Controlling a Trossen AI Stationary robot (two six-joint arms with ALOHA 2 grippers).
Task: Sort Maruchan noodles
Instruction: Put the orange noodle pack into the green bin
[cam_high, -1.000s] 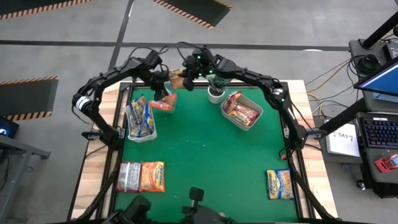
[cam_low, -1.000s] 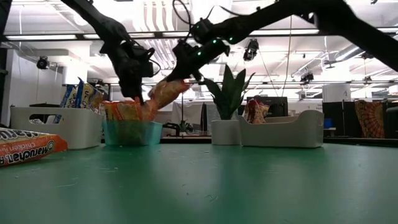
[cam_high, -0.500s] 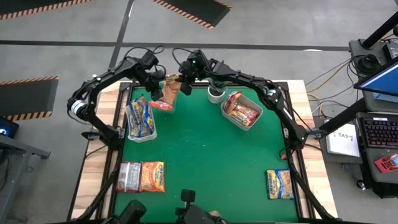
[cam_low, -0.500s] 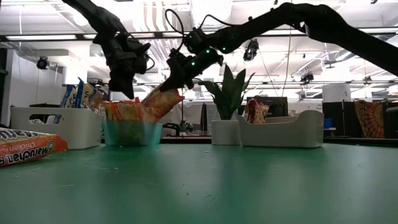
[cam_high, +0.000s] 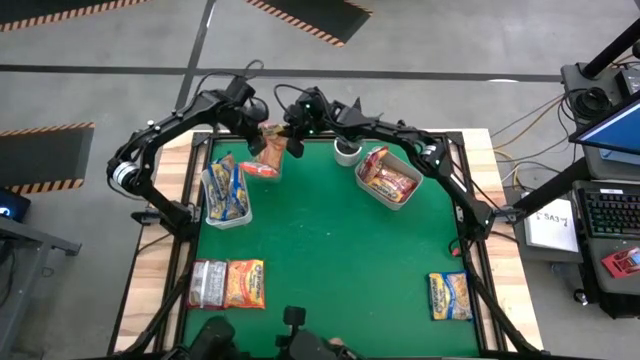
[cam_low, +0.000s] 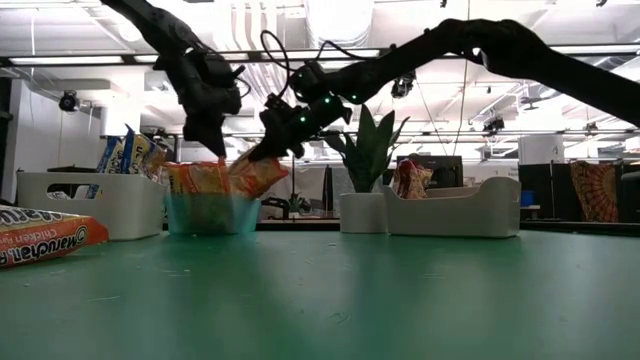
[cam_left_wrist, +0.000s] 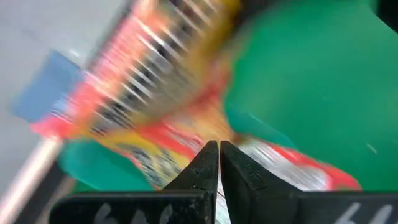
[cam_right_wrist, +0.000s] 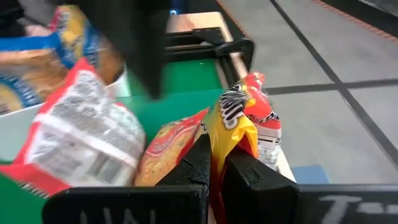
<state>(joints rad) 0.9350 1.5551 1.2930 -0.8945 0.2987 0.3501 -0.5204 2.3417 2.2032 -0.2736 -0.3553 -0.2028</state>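
My right gripper (cam_low: 258, 150) is shut on an orange Maruchan noodle packet (cam_low: 256, 176), held over the clear-teal bin (cam_low: 210, 214) at the table's far edge. That bin holds more orange packets (cam_left_wrist: 155, 81). My left gripper (cam_low: 219, 150) hangs shut, with nothing in it, just above the bin's packets, left of the right gripper. Yellow-and-blue packets (cam_high: 226, 190) stand in the white bin (cam_high: 240, 218). Red packets (cam_high: 390, 180) lie in the grey bin (cam_high: 410, 198). My right gripper pinches the packet's crumpled upper end (cam_right_wrist: 231, 127) between its two fingers. The fingers slant down from the table's right side. The packet hangs tilted below them, its lower end (cam_low: 240, 185) down among the packets in the clear-teal bin.
A small plant in a white pot (cam_high: 346, 150) stands between the teal and grey bins. A silvery packet (cam_high: 207, 283) and an orange one (cam_high: 245, 283) lie flat at the near left, a yellow one (cam_high: 450, 296) at the near right. The green mat's middle (cam_high: 330, 250) is bare.
My right gripper has gone down and toward the table's left with the orange packet, which was lifted clear above the teal bin and now has its lower end among the bin's packets. My left gripper has risen a little and rolled, staying shut.
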